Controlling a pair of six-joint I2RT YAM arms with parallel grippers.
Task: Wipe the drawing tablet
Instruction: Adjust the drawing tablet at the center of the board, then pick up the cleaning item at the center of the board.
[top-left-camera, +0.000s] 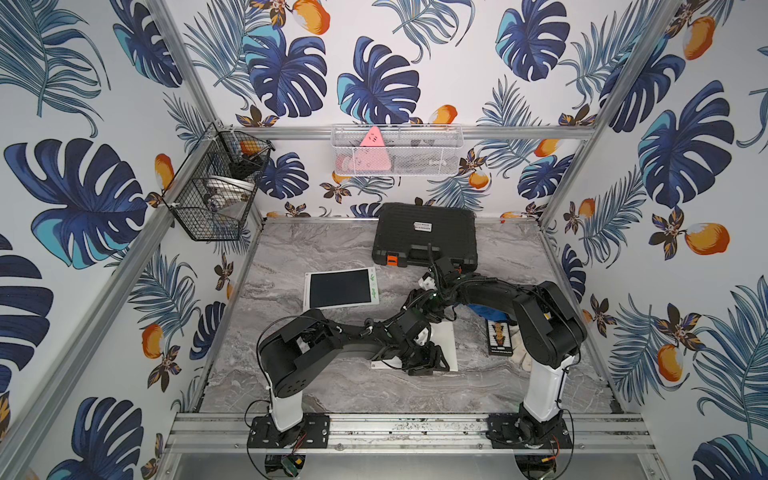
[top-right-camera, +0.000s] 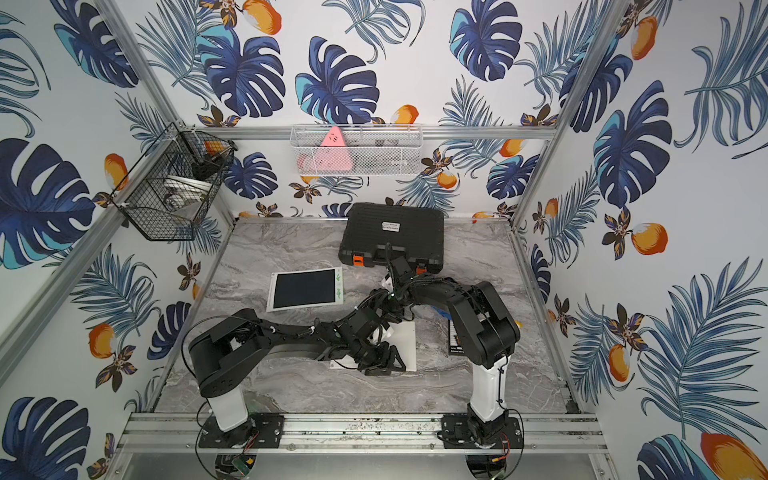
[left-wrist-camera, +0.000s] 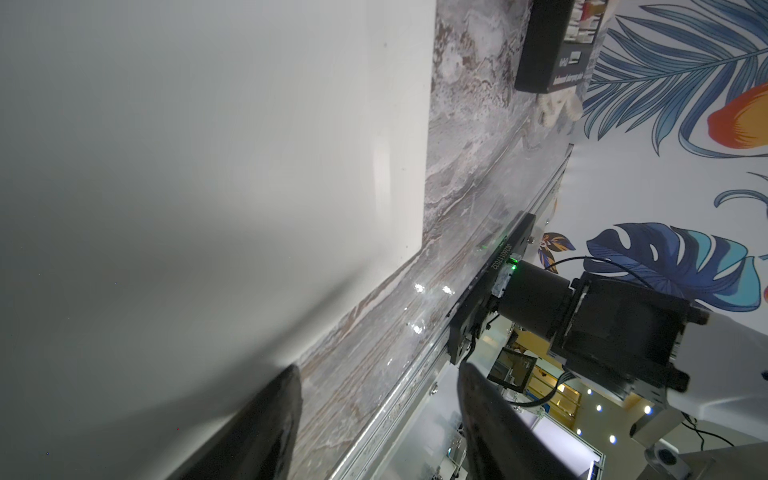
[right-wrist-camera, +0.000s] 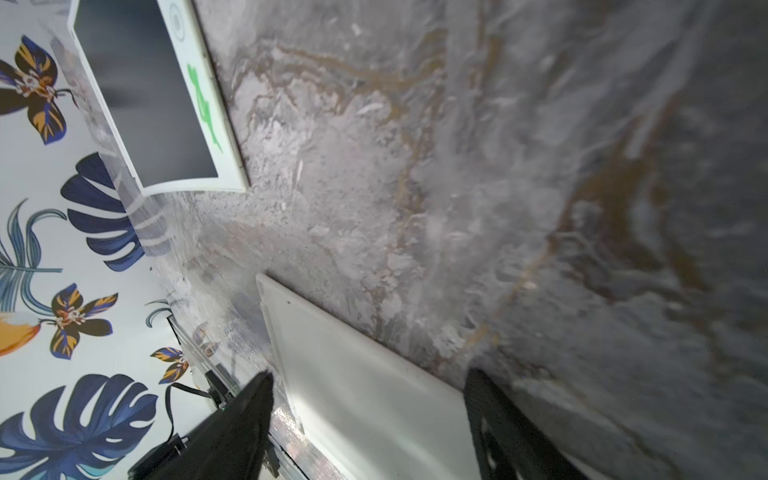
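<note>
Two grippers hang low at the white board, which lies flat on the marble table. The left gripper is at the board's near edge. Its jaws stand apart with nothing between them, one finger over the board and the other past its corner. The right gripper is at the board's far edge, jaws likewise spread and empty, with that edge running between them in the wrist view.

The drawing tablet lies flat and untouched beyond the board's far left corner, well apart from it. Its dark screen faces up and the green-marked side of its white frame is turned toward the board. Farther back from the board sits a closed black case. Just beside the board's right edge lies a small black box. Behind the board's far right corner a blue thing, possibly a cloth, shows from under the right arm; most of it is hidden.
</note>
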